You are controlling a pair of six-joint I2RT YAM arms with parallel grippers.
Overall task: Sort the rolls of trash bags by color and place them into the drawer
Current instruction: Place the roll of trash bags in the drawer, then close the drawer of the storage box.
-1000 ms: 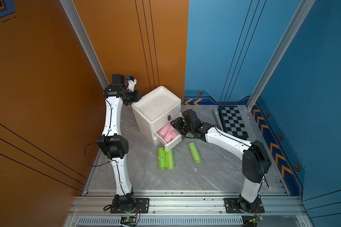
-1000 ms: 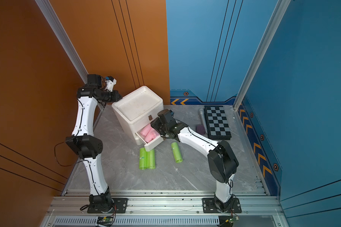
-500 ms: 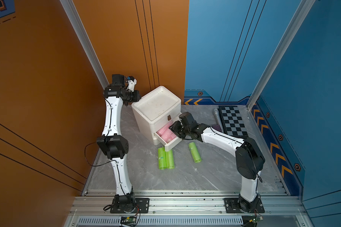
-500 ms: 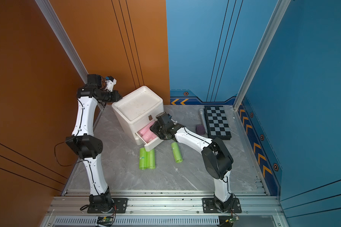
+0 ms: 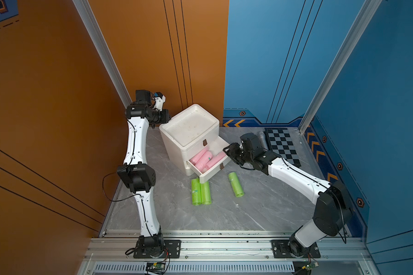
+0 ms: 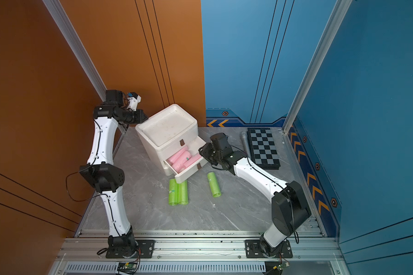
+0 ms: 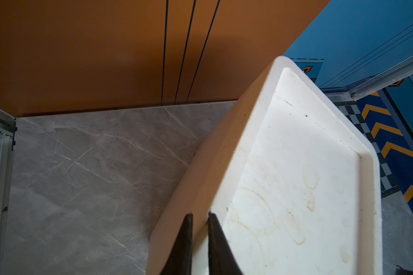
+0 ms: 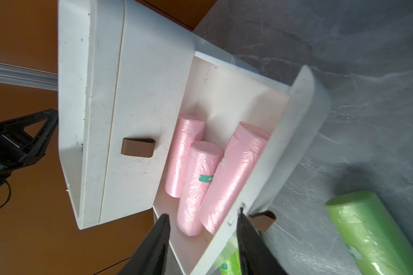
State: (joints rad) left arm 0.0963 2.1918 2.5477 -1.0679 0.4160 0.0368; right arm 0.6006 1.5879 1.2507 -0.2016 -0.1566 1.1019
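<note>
Stage of sorting. Three pink rolls [image 5: 204, 158] lie side by side in the open lower drawer [image 5: 212, 172] of the white drawer unit [image 5: 188, 123]. I judge that colour finished. Three green rolls remain on the table: a touching pair [image 5: 200, 191] just near of the drawer front and a single one [image 5: 235, 184] to their right. No yellow roll shows in any view. The upper drawer [image 5: 196, 148] is shut, so I cannot tell what it holds.

My right gripper [image 5: 229, 152] hovers at the drawer's right end, jaws apart and empty. My left gripper [image 5: 163, 116] sits at the unit's far left corner.

The left wrist view alone shows that gripper [image 7: 199, 216] nearly closed, its fingers beside the raised top rim. I judge it idle there.

The right wrist view alone shows a teal label on the middle pink roll [image 8: 198, 185] and one finger [image 8: 246, 228] hovering over the drawer's front wall. Both top views alone show all three green rolls, plus a grey microphone [image 5: 262, 140] and a chessboard [image 5: 283, 147] at the far right.
</note>
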